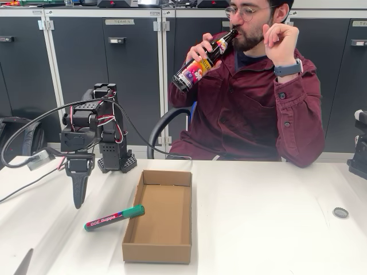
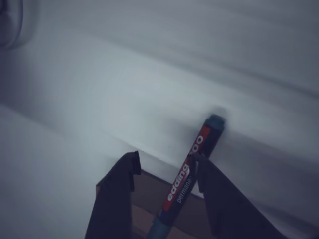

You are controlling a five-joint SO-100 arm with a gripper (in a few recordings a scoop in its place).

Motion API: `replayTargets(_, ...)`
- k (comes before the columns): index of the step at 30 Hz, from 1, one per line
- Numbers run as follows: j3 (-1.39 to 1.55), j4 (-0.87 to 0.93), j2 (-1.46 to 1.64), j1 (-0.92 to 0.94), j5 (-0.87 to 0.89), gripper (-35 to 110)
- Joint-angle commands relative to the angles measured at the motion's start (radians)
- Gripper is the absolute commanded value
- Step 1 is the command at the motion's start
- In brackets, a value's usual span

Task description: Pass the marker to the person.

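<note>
Open cardboard box sits mid-table, just right of the marker in the fixed view; small round cap lies far right on the white table. The person sits behind the table, drinking from a brown bottle. Gripper hangs point-down left of the marker, above the table, nothing held; wrist view shows jaws parted with the marker between them, beyond. Marker lies tilted, green cap propped on the box wall; magenta barrel, white lettering.

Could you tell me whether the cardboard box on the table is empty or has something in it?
Empty: in the fixed view the box shows only bare floor, and the marker leans over its left wall, cap end past the rim.
</note>
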Motion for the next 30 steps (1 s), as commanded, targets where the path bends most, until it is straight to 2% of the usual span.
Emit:
replayTargets(1, -0.107, 0.041, -0.038, -0.002, -0.018, 21)
replayTargets(11, -0.097, 0.347, -0.052, -0.132, -0.018, 22)
replayTargets(15, -0.072, 0.416, -0.008, -0.158, -0.049, 22)
replayTargets(21, -0.083, 0.419, -0.002, -0.121, -0.086, 23)
replayTargets(26, -0.167, 0.345, -0.058, -0.081, -0.025, 22)
replayTargets(30, -0.164, 0.347, -0.066, -0.12, -0.049, 23)
